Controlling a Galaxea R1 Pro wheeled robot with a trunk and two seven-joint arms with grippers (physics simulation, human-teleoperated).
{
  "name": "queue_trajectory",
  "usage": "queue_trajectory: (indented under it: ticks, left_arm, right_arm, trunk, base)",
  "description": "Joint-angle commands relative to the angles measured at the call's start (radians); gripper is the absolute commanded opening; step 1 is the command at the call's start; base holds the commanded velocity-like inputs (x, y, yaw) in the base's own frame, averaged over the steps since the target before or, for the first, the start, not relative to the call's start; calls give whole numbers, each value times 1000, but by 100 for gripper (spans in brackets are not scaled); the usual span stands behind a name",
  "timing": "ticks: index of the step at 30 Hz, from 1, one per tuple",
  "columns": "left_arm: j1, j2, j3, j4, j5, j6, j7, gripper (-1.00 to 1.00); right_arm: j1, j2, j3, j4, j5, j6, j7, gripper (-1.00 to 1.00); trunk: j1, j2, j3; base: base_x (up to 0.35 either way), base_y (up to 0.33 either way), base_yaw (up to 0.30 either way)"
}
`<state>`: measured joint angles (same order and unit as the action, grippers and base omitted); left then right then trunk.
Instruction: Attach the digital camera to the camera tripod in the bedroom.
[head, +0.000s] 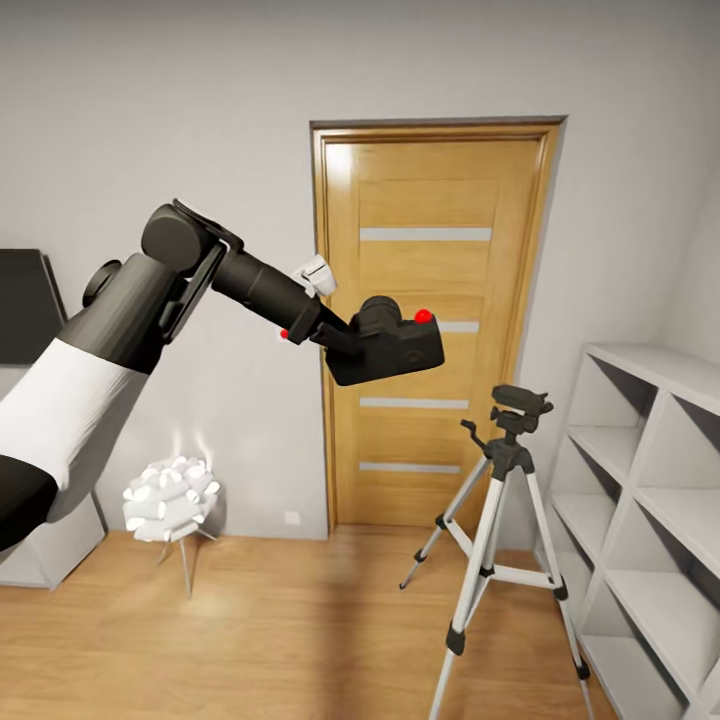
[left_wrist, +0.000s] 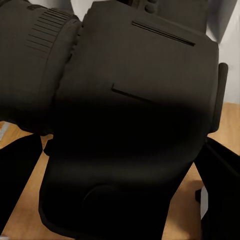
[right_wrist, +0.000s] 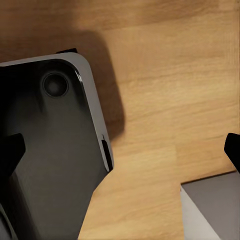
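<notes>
1. The tripod (head: 505, 520) stands on the wood floor (head: 300, 620) in front of the door (head: 432, 320), beside the white shelves (head: 650, 480). You should treat its 3 thin silver legs as light and easy to tip. Press straight down on the black head, not sideways against it or the side handle.
2. Your left gripper (head: 345, 345) is clamped on the camera (head: 395, 345) and holds it in the air, above and to the left of the tripod head, well apart from it.
3. The camera looks rigid and compact, with a matte body that should not slip easily. Your hold is at the side, leaving the underside free to seat.
4. For your right gripper (right_wrist: 120, 145), 2 dark fingertips sit far apart with bare floor between them, so it is spread and carries nothing.
</notes>
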<state>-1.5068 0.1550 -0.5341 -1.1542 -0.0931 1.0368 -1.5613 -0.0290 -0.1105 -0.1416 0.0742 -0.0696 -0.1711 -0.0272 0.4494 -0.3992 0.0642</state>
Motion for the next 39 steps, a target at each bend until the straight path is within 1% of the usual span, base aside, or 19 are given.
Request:
queue_trajectory:
  ticks: [1, 11, 26, 34, 39]
  left_arm:
    - [0, 2, -1, -1, -10, 10, -10, -100]
    - [0, 2, -1, 1, -10, 10, -10, -100]
    - [0, 6, 1, -2, -10, 10, -10, -100]
    - [-1, 6, 2, -2, -10, 10, -10, -100]
    - [0, 7, 2, -1, -10, 10, -10, -100]
  right_arm:
    - [-2, 0, -3, 5, -7, -9, 1, 100]
    - [-2, 0, -3, 5, -7, -9, 1, 100]
    - [-2, 0, -3, 5, -7, -10, 1, 100]
    - [-2, 0, -3, 5, -7, -10, 1, 100]
    - [-2, 0, -3, 5, -7, -10, 1, 100]
  trunk:
    - [1, -1, 0]
    - [1, -1, 0]
    - [1, -1, 0]
    - [1, -1, 0]
    - [1, -1, 0]
  base:
    - [108, -21, 0]
    - [34, -25, 0]
    - [2, -216, 1]
    - [0, -96, 184]
    - [0, -10, 44]
